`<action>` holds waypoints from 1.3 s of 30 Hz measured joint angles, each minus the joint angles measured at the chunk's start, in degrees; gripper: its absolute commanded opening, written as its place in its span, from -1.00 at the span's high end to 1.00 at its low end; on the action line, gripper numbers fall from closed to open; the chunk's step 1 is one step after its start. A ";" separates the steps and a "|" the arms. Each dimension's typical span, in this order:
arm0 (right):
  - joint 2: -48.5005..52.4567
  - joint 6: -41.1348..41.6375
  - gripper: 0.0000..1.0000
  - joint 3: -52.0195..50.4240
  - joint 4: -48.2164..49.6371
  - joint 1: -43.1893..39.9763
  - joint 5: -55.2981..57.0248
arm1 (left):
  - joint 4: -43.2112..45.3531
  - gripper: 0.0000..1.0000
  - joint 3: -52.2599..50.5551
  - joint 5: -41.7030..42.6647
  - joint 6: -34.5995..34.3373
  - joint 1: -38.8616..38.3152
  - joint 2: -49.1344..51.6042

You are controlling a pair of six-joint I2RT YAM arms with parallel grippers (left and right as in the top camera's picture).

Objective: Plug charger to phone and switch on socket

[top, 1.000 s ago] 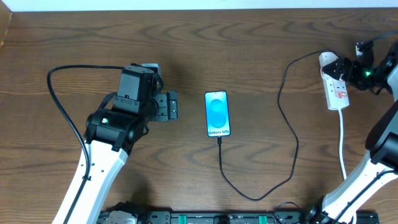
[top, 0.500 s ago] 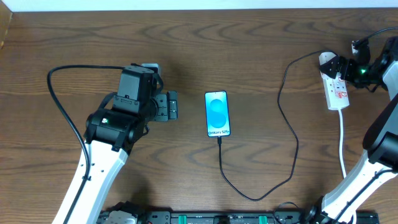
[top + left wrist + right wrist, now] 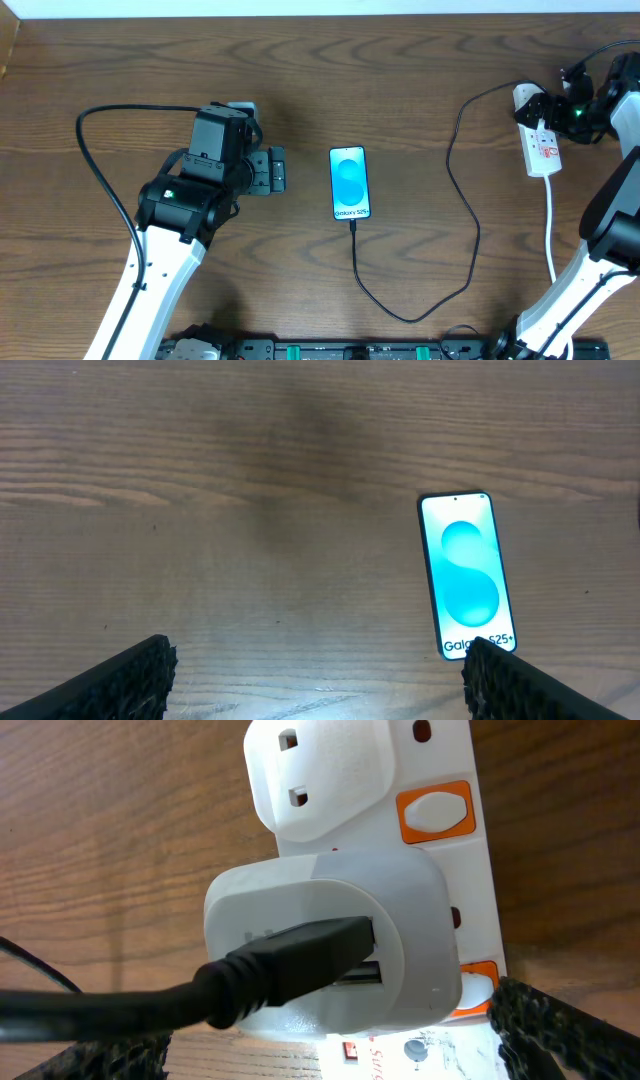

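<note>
The phone (image 3: 349, 183) lies flat mid-table with its blue screen lit; it also shows in the left wrist view (image 3: 465, 575). The black charger cable (image 3: 470, 235) runs from the phone's near edge, loops toward the front, then rises to its white plug (image 3: 330, 940), which is seated in the socket strip (image 3: 543, 150) at the far right. My right gripper (image 3: 562, 106) is open, its fingers (image 3: 330, 1055) either side of the plug, close above the strip's orange switches (image 3: 433, 810). My left gripper (image 3: 276, 170) is open and empty (image 3: 320, 682), left of the phone.
The strip's white cord (image 3: 551, 230) runs toward the front along the right arm. A thick black arm cable (image 3: 100, 170) arcs around the left arm. The table's back edge (image 3: 320, 12) is beyond the phone.
My right gripper has shifted slightly left and toward the back over the strip's far end. The left arm, phone and cable have not moved.
</note>
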 measured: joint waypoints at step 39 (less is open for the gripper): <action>0.00 -0.02 -0.98 0.63 -0.37 -0.22 -5.40 | 0.00 -0.83 0.00 0.00 0.00 0.00 0.00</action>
